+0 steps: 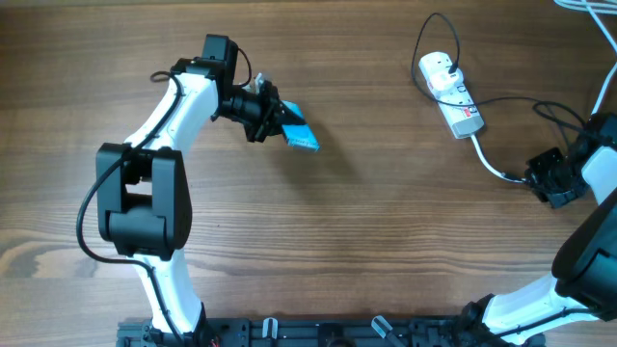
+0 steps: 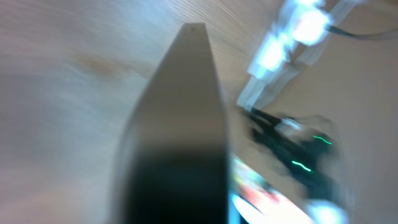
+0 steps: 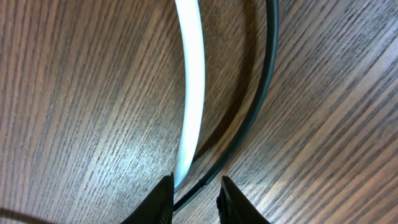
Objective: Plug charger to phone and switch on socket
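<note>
My left gripper [image 1: 273, 118] is shut on the phone [image 1: 301, 136], holding it off the table at the upper left with its cyan screen showing. In the blurred left wrist view the phone [image 2: 180, 118] fills the middle, seen edge-on. The socket [image 1: 455, 96] lies at the upper right with the charger's white adapter [image 1: 434, 66] plugged in. The charger cable [image 1: 511, 102] loops right from it. My right gripper [image 1: 542, 179] is low over the table. Its jaws [image 3: 197, 198] stand narrowly apart with the thin black charger cable [image 3: 200, 188] between them, untouched.
The socket's thick white cord [image 3: 189, 93] runs alongside the black cable, just right of my right gripper's left finger [image 3: 163, 200]. In the overhead view that cord [image 1: 489, 159] curves from the strip toward the right arm. More white cords [image 1: 600, 24] lie at the far right corner.
</note>
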{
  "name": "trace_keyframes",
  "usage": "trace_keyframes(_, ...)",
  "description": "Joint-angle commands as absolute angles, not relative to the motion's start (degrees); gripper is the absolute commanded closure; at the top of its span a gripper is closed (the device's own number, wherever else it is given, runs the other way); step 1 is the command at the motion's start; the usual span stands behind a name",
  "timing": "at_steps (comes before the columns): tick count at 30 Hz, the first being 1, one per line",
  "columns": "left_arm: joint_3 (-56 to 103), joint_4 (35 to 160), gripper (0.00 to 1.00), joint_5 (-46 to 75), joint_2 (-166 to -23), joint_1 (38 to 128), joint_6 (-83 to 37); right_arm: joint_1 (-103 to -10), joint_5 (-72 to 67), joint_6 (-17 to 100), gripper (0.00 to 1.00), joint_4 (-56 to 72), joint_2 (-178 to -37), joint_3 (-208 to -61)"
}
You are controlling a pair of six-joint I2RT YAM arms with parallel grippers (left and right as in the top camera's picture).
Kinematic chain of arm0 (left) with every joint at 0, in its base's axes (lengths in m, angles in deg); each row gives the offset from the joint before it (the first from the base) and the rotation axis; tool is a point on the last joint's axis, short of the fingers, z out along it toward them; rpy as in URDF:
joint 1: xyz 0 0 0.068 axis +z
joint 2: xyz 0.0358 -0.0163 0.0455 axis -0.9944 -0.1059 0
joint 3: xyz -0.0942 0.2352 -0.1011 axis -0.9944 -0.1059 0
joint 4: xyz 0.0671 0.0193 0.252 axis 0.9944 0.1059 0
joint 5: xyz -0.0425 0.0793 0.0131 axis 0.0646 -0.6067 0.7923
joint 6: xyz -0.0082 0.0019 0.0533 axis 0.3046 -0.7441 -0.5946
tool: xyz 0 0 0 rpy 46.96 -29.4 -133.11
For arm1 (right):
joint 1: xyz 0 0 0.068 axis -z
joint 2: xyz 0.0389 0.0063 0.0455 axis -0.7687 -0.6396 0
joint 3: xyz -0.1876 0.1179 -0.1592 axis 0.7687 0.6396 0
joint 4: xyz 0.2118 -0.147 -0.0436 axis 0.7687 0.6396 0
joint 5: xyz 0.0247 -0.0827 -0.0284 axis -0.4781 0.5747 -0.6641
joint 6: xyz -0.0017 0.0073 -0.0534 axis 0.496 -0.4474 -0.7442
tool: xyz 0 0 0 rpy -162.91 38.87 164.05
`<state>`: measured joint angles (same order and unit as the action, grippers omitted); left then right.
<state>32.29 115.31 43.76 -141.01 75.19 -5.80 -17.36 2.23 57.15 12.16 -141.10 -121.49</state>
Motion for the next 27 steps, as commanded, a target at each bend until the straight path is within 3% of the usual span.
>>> trace_keyframes(1, 32.68, 115.64, 0.96, 66.58, -139.72, 75.96, 8.95, -17.42, 1.91, 56.17, 0.75, 12.42, -141.85, -122.73)
trace_keyframes(3, 32.68, 115.64, 0.96, 72.37, -139.72, 75.5, 9.82, -17.42, 1.88, 56.23, 0.75, 12.44, -141.85, -122.73)
trace_keyframes(4, 32.68, 115.66, 0.96, 75.93, -139.72, 75.41, 11.07, -17.42, 1.29, 56.34, 0.72, 12.42, -141.85, -122.73)
trace_keyframes(6, 32.68, 116.64, 0.96, 77.42, -139.55, 75.45, 16.18, -17.42, -1.72, 56.34, 0.55, 12.38, -141.85, -122.73)
trace_keyframes(8, 32.68, 116.66, 0.96, 77.42, -139.55, 75.54, 16.62, -17.42, -4.61, 56.28, 0.54, 11.98, -141.85, -122.73)
trace_keyframes(12, 32.68, 121.78, 0.96, 77.42, -139.48, 75.43, 16.51, -17.42, -5.15, 56.23, 0.61, 12.07, -141.85, -122.73)
trace_keyframes(16, 32.68, 124.82, 0.96, 77.42, -139.48, 75.41, 13.3, -17.42, -5.15, 56.25, 0.81, 12.46, -141.85, -122.73)
trace_keyframes(21, 32.68, 124.79, 0.96, 77.42, -139.48, 75.41, 11.33, -17.4, -5.15, 56.3, 0.83, 12.46, -141.63, -122.8)
trace_keyframes(24, 32.68, 124.79, 0.96, 77.42, -139.48, 75.41, 11.33, -17.38, -5.72, 56.34, 0.89, 13.08, -140.19, -123.41)
trace_keyframes(25, 32.68, 124.79, 0.96, 77.42, -139.48, 75.41, 11.4, -17.38, -6.77, 56.34, 0.96, 13.56, -139.11, -124.28)
trace_keyframes(27, 32.68, 124.79, 0.96, 77.4, -139.48, 75.41, 11.4, -17.38, -9.61, 56.32, 0.96, 14.54, -137.28, -125.83)
